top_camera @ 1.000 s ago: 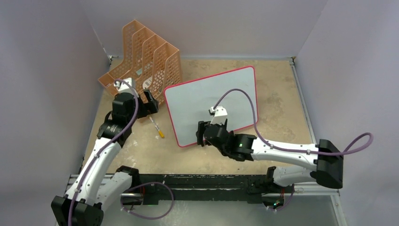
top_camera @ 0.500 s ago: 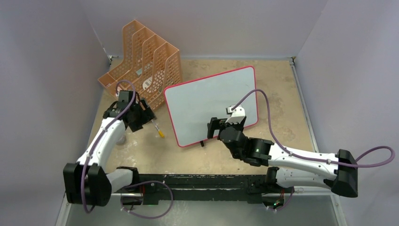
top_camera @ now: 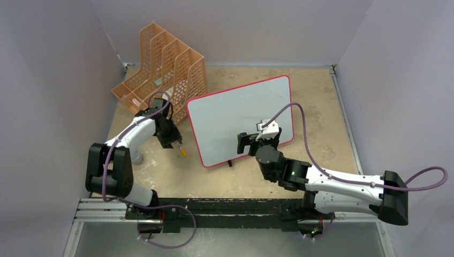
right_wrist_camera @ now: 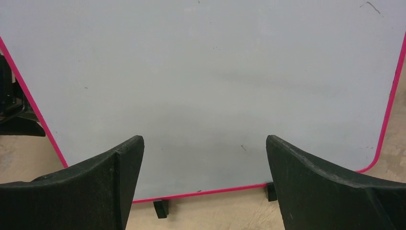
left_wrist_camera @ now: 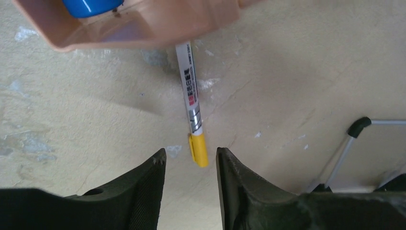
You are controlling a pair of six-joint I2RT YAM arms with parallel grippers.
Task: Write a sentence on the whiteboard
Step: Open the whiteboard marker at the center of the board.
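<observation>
Right claw (right_wrist_camera: pixel 205 140) spread wide, holding nothing; whiteboard (right_wrist_camera: pixel 206 72) just ahead, its face toward claw.

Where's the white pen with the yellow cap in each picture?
Top external: the white marker pen with a yellow cap lies left of the red-framed whiteboard, below the orange perforated plastic file rack.
Left wrist: centre, cap nearest the camera, far end at the rack's edge.
Right wrist: not in it.
Shared landmark: the rack links the first two; the whiteboard links top and right wrist.
</observation>
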